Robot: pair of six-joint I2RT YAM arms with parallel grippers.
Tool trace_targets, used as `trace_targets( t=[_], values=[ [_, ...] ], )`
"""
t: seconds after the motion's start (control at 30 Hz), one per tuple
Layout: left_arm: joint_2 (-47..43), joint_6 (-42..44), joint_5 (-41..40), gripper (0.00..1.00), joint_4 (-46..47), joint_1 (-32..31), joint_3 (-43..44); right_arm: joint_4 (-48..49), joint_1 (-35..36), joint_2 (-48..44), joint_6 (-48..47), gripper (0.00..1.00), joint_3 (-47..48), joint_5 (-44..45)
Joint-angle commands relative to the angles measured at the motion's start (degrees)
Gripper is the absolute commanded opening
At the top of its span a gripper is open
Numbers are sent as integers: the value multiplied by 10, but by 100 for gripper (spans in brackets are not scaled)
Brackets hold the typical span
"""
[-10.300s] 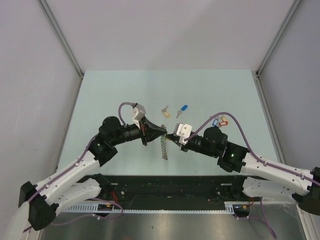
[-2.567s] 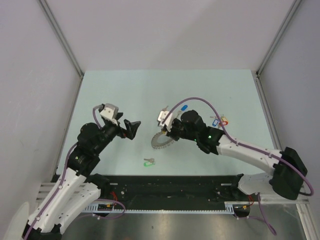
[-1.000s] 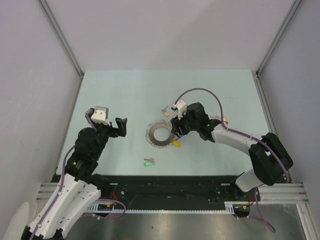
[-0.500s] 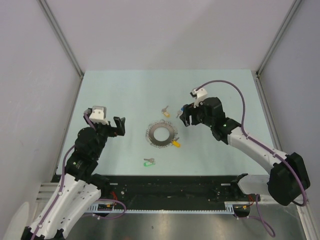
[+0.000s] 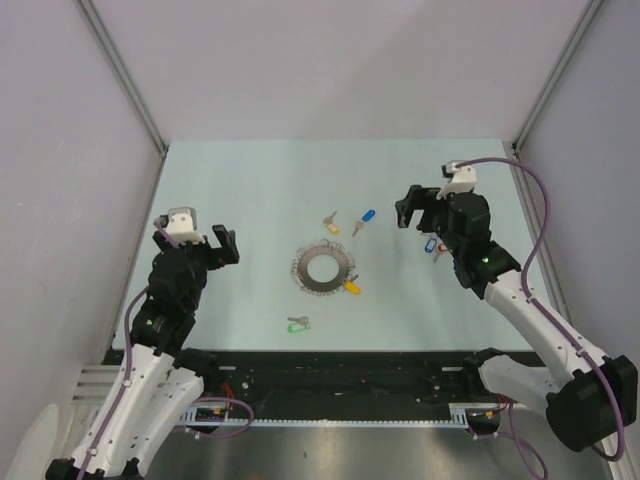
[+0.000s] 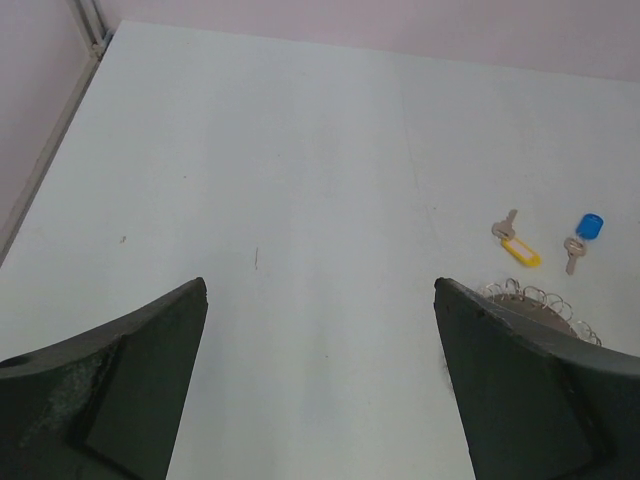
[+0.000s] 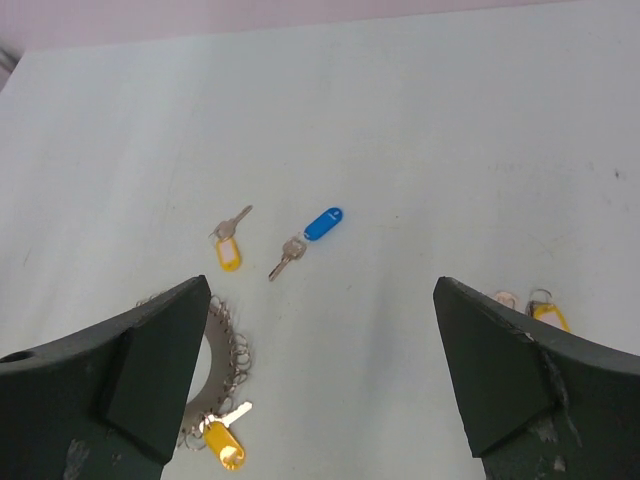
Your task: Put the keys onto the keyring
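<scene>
Keyring [image 5: 322, 268] location: table [image 5: 250, 190] centre, lying flat, between both arms. Yellow-tag key [image 5: 351, 286] touching its near-right rim; threaded or not, cannot tell. Green-tag key [image 5: 297, 323] loose on near side of ring, apart from it. Second yellow-tag key [image 5: 331, 221] and blue-tag key [image 5: 364, 218] loose just beyond far rim. Small bunch of tagged keys [image 5: 437, 244] at right, beside right gripper [image 5: 403, 208]. Left gripper [image 5: 224, 245] well left of ring. Both sets of jaws spread wide, holding nothing; in wrist views, only table surface and loose keys between fingers
</scene>
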Motion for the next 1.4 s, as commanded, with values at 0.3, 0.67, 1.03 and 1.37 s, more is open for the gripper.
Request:
trace_targets(
  t=[0.3, 0.67, 1.03, 1.37],
  values=[
    [-45, -16, -71, 100, 20, 11, -2, 18, -43, -75, 10, 100, -27, 35],
    [-58, -10, -51, 100, 24, 11, -8, -15, -38, -65, 26, 100, -28, -64],
    [-84, -16, -34, 100, -2, 11, -9, -95, 29, -64, 29, 99, -29, -52],
    [-122, -13, -26, 100, -49, 11, -25, -114, 205, 9, 33, 90, -29, 3]
  ],
)
